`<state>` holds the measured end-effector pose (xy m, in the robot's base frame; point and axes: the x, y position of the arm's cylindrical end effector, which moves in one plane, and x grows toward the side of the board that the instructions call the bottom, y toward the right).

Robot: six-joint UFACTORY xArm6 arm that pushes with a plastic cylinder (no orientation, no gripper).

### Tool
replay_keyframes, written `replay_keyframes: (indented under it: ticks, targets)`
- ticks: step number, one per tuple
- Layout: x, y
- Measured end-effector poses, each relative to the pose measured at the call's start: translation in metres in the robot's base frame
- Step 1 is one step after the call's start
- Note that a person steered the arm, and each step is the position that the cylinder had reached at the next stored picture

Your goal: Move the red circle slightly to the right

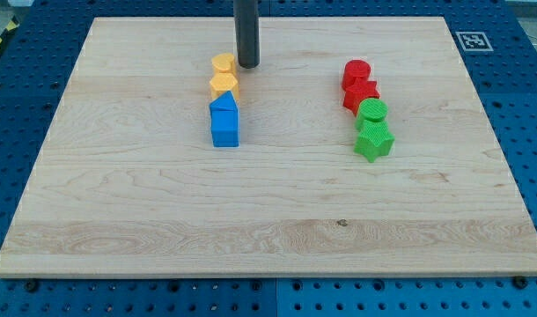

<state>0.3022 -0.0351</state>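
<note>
Red circle (357, 72) sits at the view's right, touching a red star (361, 93). Your tip (247, 65) stands well apart, beside a yellow block (223, 64); no fingers exist.

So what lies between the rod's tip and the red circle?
Only bare board, in the camera view: my tip is beside the yellow blocks, the red circle off to the view's right.

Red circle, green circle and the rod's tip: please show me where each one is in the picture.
red circle (356, 71): camera view, on its flat top face.
green circle (371, 109): camera view, on its top face.
my tip (247, 65): camera view, the rod's very end, beside the upper yellow block (223, 63).
</note>
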Motion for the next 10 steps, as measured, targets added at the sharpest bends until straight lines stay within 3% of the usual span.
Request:
replay_keyframes:
  ticks: [2, 6, 10]
  targets:
    - [0.011, 0.065]
    - [0.023, 0.132]
    - [0.042, 0.163]
